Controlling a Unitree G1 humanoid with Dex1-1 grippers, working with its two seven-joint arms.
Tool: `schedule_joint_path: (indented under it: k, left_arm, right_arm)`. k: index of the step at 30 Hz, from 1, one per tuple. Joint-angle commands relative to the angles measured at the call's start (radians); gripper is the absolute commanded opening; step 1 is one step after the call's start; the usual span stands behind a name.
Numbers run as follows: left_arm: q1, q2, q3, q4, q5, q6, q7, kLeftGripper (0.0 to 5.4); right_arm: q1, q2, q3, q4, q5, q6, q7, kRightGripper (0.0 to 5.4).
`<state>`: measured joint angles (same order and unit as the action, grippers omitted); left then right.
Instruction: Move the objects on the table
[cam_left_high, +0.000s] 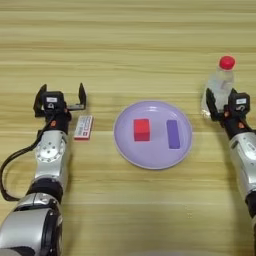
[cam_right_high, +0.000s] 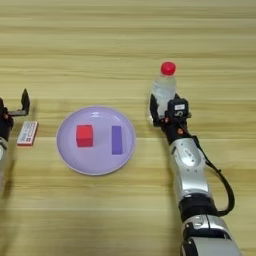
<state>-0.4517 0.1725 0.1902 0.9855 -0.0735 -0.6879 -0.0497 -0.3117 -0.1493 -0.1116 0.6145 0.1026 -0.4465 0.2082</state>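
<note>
Clear bottle (cam_right_high: 163, 90) stands upright w/ right gripper (cam_right_high: 165, 111) fingers clasping its base; left gripper (cam_left_high: 60, 98), splayed wide, sits beside pack (cam_left_high: 83, 127).

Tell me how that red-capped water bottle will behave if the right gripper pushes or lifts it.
The water bottle stands upright, tall and narrow, so a push high up would probably tip it. Its clear plastic wall looks smooth and thin, so it may slip or dent under a squeeze. The right gripper is at its base, where a grasp seems steadier.
</note>
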Motion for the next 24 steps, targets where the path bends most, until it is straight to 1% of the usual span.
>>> schedule_joint_path:
  k: [1, 4, 7, 21, 22, 24]
  left_arm:
    - [-0.007, -0.005, -0.005, -0.011, 0.011, -0.009, 0.011, 5.40]
    - [-0.008, -0.006, -0.007, -0.011, 0.013, -0.008, 0.014, 5.40]
    - [-0.010, -0.006, -0.009, -0.008, 0.012, -0.008, 0.016, 5.40]
    - [-0.013, -0.002, -0.009, -0.001, 0.010, -0.009, 0.020, 5.40]
    - [-0.014, -0.001, -0.009, 0.000, 0.010, -0.009, 0.020, 5.40]
    - [-0.015, 0.000, -0.009, 0.001, 0.010, -0.009, 0.020, 5.40]
  right_arm:
    - [0.095, -0.002, 0.020, -0.019, -0.010, 0.061, 0.023, 2.98]
    - [0.132, -0.005, 0.028, -0.026, -0.016, 0.082, 0.030, 2.98]
    - [0.147, -0.007, 0.034, -0.016, -0.019, 0.092, 0.031, 2.98]
    - [0.147, -0.006, 0.043, -0.011, -0.012, 0.093, 0.035, 2.98]
    - [0.146, -0.007, 0.043, -0.010, -0.014, 0.095, 0.034, 3.35]
    - [0.144, -0.012, 0.047, -0.012, -0.018, 0.096, 0.037, 3.69]
